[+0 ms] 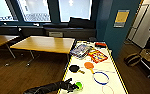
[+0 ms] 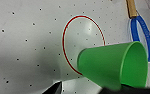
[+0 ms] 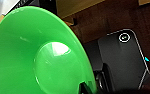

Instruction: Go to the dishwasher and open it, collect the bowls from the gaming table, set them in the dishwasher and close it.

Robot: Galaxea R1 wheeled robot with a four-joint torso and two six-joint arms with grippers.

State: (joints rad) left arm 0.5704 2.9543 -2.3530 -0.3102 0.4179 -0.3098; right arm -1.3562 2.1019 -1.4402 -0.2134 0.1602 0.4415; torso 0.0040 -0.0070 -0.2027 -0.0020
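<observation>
Lime green bowl (image 1: 78, 85) sits at the tip of the left pincer (image 1: 73, 87), at the near end of the gaming table (image 1: 89, 83). In the left wrist view the bowl lies tipped on its side, its mouth turned sideways, and dark parts of the pincer press against its lower edge. The pincer appears closed on it, though the fingers are hard to make out. Behind the bowl the white tabletop bears a thin red ring (image 2: 83, 45), with a blue ring (image 2: 141, 37) and a wooden handle (image 2: 131, 8) beyond.

In the right wrist view a green bowl's inside (image 3: 36, 57) looms close, with dark wooden floor (image 3: 111, 17) and the robot's dark base (image 3: 126, 60) behind. Whether the right pincer grips it I cannot tell.

Farther along the tabletop lie a black paddle (image 1: 74, 68) and an orange paddle (image 1: 89, 65) side by side. Colourful game boxes (image 1: 97, 55) lie beyond them toward the far end. A plain wooden table (image 1: 44, 44) stands to the left, under the windows (image 1: 74, 8).
</observation>
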